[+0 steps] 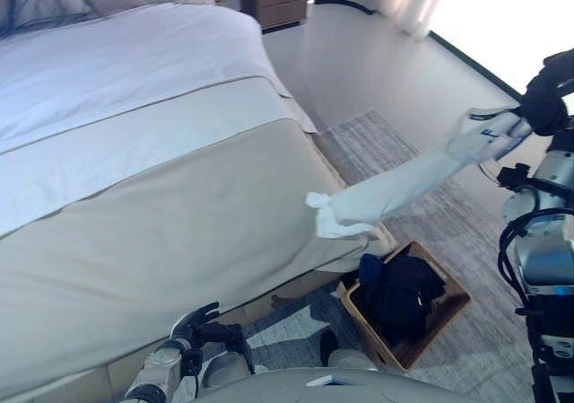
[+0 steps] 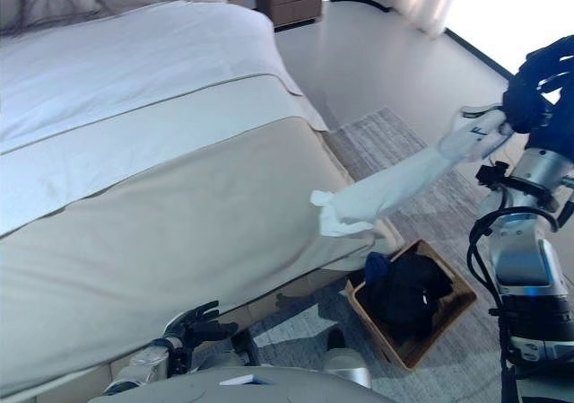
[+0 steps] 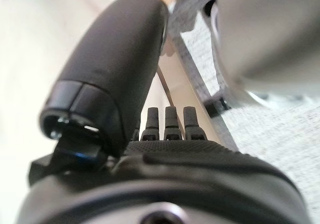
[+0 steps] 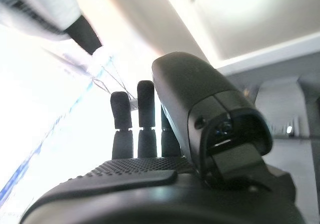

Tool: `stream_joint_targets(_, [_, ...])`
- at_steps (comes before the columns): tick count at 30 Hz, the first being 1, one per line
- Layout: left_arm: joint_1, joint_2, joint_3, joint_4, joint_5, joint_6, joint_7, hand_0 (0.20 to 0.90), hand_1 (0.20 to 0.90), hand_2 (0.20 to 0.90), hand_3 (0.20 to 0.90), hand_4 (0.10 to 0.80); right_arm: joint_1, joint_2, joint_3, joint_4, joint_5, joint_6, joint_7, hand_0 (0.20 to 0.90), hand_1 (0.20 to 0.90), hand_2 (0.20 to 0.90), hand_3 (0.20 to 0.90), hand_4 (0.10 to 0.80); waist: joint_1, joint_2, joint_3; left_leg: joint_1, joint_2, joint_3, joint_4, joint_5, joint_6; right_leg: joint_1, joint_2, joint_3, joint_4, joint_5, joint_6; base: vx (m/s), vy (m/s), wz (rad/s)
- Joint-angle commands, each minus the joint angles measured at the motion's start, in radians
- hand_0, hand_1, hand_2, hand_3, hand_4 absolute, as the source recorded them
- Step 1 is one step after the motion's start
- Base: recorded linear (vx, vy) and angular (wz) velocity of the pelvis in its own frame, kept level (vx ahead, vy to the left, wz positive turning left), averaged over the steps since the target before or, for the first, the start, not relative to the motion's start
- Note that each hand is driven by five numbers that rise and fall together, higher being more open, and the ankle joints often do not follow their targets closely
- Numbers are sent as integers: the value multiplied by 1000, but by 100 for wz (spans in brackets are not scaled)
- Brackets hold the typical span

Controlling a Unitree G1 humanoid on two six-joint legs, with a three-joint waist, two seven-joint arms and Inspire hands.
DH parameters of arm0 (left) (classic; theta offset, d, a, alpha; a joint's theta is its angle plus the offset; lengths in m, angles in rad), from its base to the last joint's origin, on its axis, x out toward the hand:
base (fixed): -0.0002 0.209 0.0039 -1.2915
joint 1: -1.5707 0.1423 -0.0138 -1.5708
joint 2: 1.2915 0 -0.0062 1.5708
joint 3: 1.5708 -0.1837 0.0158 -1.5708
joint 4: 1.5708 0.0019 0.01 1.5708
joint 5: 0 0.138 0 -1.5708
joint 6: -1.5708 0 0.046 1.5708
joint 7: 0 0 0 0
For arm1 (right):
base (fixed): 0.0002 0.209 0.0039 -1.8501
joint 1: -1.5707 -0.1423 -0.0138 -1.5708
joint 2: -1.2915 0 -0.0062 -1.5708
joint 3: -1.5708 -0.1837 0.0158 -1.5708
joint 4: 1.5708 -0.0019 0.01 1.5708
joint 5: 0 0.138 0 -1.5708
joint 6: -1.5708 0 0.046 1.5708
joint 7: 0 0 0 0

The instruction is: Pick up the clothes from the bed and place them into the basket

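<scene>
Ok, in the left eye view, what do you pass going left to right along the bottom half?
Left hand → bed → white garment → basket of dark clothes → right hand holding the garment's far end.

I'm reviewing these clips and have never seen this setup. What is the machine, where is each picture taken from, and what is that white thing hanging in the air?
It is a humanoid robot seen through its own cameras. The two wide pictures come from its head, looking down at a bed and a basket of dark clothes on the rug. The two close pictures come from its wrists. The right hand, raised at the right, grips a white garment that trails down towards the bed's corner, above the basket. The left hand hangs low beside the bed, fingers relaxed, holding nothing.
</scene>
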Motion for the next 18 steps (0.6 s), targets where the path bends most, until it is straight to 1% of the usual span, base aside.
stream_joint_targets(1, [-46,25,-63,56,34,-10,-14,900,900,900,900,800,-72,-119,-79,-52,26,-98,-3,300,300,300,200,100,37,-6,-90,102,-52,-28,7,-204,49,-31,58,-90,27,-17,-47,-16,-64,-18])
stream_joint_targets(5, [-36,21,-77,68,39,-18,-13,900,900,900,900,800,-59,-101,-80,26,54,-82,25,300,300,300,200,100,25,-7,-94,109,-43,-15,7,-201,41,-30,64,-89,14,-11,-50,-29,-70,-15])
stream_joint_targets(7, [-31,23,-81,73,42,-21,-14,900,900,900,900,800,-61,-102,-74,63,52,-56,37,300,300,300,200,100,25,-7,-95,111,-41,-12,7,-199,39,-30,65,-90,10,-10,-50,-23,-55,-5])
stream_joint_targets(10, [-21,29,-70,86,50,-28,-19,900,900,900,900,800,-55,-97,-65,135,71,-32,68,300,300,300,200,100,24,-6,-93,113,-33,1,7,-194,32,-33,67,-98,4,-6,-50,-34,-64,-4])
stream_joint_targets(14, [-13,34,-59,95,60,-31,-22,900,900,900,900,800,-26,-87,-67,184,64,11,114,300,300,300,200,100,19,-3,-89,112,-26,8,7,-188,26,-39,70,-103,4,-5,-50,-31,-53,-3])
stream_joint_targets(15, [-13,35,-57,98,61,-32,-24,900,900,900,900,800,-21,-83,-66,199,56,12,113,300,300,300,200,100,18,-1,-88,111,-25,9,7,-187,25,-40,70,-104,4,-6,-51,-47,-57,-3])
stream_joint_targets(18, [-15,37,-56,95,59,-35,-26,900,900,900,900,800,0,-80,-63,234,26,53,114,300,300,300,200,100,13,4,-83,106,-23,11,7,-185,21,-46,72,-107,4,-7,-53,-40,-38,-4])
